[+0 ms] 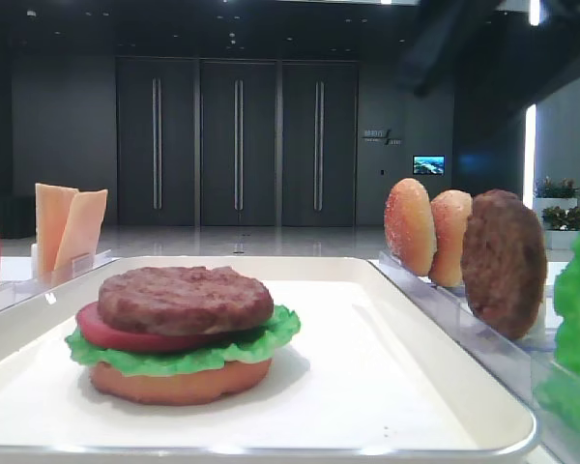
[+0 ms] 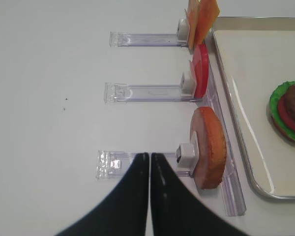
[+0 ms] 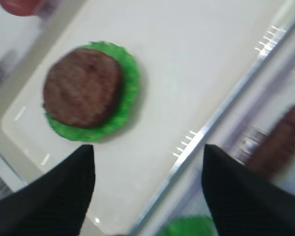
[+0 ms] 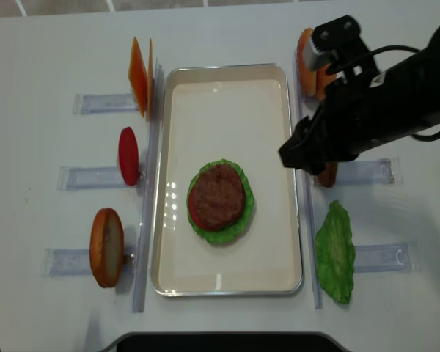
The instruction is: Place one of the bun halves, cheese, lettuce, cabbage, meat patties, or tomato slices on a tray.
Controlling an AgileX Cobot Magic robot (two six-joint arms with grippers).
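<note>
On the tray (image 4: 172, 132) I've got bun, lettuce (image 1: 184, 353), tomato and patty (image 4: 217, 196) stacked. My right gripper (image 3: 147, 172) hangs empty, jaws spread, over the tray's right rim; left gripper (image 2: 150, 164) is pinched closed. Cheese (image 4: 138, 66) and a top bun (image 4: 106, 247), I reckon, remain.

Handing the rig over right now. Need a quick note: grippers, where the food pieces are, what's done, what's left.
Right gripper: open, empty, above the tray's right rim.
Left gripper: shut, empty, over the table left of the tray, by the bun half standing in its clear holder.
Tray: stack of bun, lettuce, tomato, meat patty on top.
Still in holders: left, cheese, tomato slice and that bun half; right, two bun halves, a patty and a lettuce leaf.
Done: four layers stacked. Left: probably cheese, if wanted, and a top bun.
</note>
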